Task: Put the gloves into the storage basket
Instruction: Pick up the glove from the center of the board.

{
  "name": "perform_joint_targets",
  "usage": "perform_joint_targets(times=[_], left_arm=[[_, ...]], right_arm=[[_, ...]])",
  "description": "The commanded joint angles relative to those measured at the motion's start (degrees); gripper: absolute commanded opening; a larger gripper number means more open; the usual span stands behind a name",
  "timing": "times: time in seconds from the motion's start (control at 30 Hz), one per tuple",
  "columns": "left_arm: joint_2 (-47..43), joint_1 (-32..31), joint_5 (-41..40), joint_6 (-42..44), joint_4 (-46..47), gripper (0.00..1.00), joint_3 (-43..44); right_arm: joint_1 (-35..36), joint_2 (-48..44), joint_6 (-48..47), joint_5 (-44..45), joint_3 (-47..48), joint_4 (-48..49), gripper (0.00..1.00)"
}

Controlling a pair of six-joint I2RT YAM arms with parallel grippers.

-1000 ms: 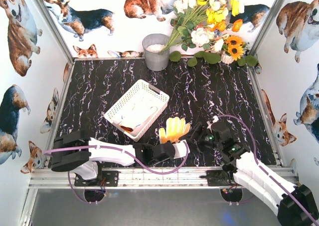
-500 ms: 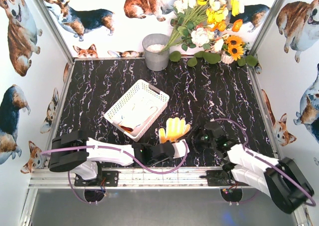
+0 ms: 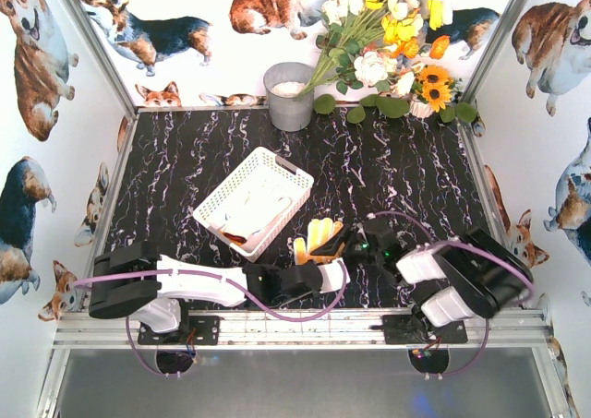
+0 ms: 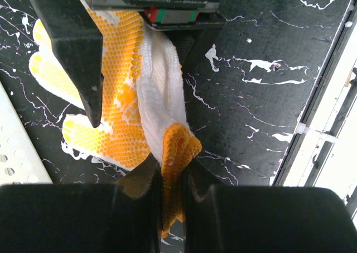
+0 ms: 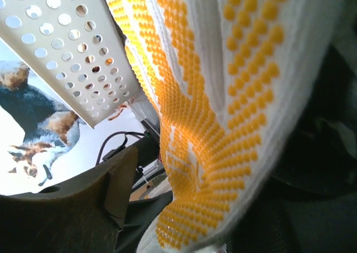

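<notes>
Pinching the orange cuff, your left gripper (image 4: pixel 173 169) is clamped on the yellow glove (image 3: pixel 320 238). It lies on the table, cuff toward you, fingers pointing away. Your right gripper (image 3: pixel 353 245) sits on its right, jaws apart and straddling the palm. The storage basket (image 3: pixel 286 217) sits just beyond-left, nearer your left arm.
</notes>
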Motion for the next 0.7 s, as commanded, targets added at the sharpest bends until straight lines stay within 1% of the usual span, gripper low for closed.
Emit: perform_joint_targets(times=[0.0, 0.03, 0.23, 0.27, 0.33, 0.4, 0.43, 0.47, 0.57, 0.67], left_arm=[[-1.99, -0.38, 0.48, 0.61, -0.79, 0.00, 0.31], [-2.24, -0.35, 0.52, 0.73, -0.96, 0.00, 0.37], [-3.41, -0.40, 1.02, 1.70, -3.92, 0.00, 1.71], [-3.77, -0.37, 0.94, 1.80, -4.58, 0.00, 2.01], [-4.97, -0.39, 0.84, 2.13, -6.29, 0.00, 2.72], [-6.33, -0.33, 0.75, 2.49, -8.72, 0.00, 3.03], [-7.10, -0.34, 0.62, 2.74, -10.01, 0.00, 4.77], [-7.94, -0.37, 0.47, 3.15, -11.18, 0.00, 5.59], [-9.55, -0.28, -0.34, 5.14, -14.84, 0.00, 7.53], [-9.96, 0.11, -1.13, 7.34, -18.73, 0.00, 10.04]], right_arm=[[1.22, 6.20, 1.03, 2.41, -1.21, 6.16, 0.55], [1.31, 7.03, 1.32, 2.43, -1.35, 7.38, 0.53], [1.40, 8.99, 1.38, 2.86, -1.41, 10.87, 0.28], [1.33, 8.84, 1.27, 3.02, -1.37, 11.00, 0.22], [1.32, 8.20, 0.98, 3.36, -1.47, 11.07, 0.13], [1.26, 6.66, 1.32, 3.99, -2.14, 12.11, 0.06], [1.20, 5.49, 1.46, 4.51, -2.54, 12.29, 0.02], [1.11, 3.96, 1.49, 5.05, -2.89, 11.89, 0.00], [0.90, -2.87, 0.44, 7.45, -3.11, 6.76, 0.00], [0.68, -13.21, -2.00, 10.43, -1.37, -4.94, 0.00]])
